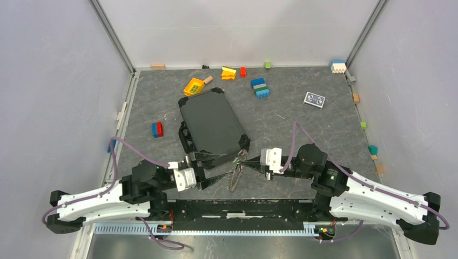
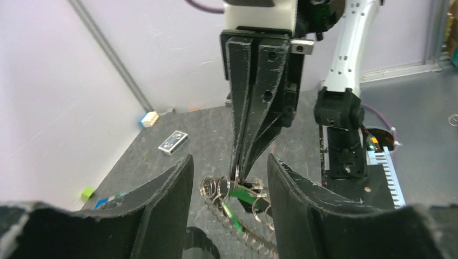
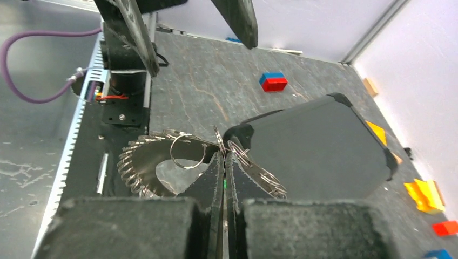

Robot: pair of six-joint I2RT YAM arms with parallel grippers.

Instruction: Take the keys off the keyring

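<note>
- One red-and-blue brick (image 1: 157,129) lies on the table at middle left of the top view, well apart from the work
- Left gripper (image 2: 228,162): fingers apart, holding nothing; the bunch sits between its two tips
- One black case (image 1: 210,124) lies above centre, near the bunch
- One keyring (image 1: 235,172) just below centre; long axis runs upper right to lower left, upper end raised at the right gripper, lower end towards the near edge
- The keys (image 3: 141,167) fan out like teeth, too crowded to count; one green tag (image 2: 229,209) among them
- Right gripper (image 3: 224,156): fingers together, clamped on a thin loop of the keyring at its upper end
</note>
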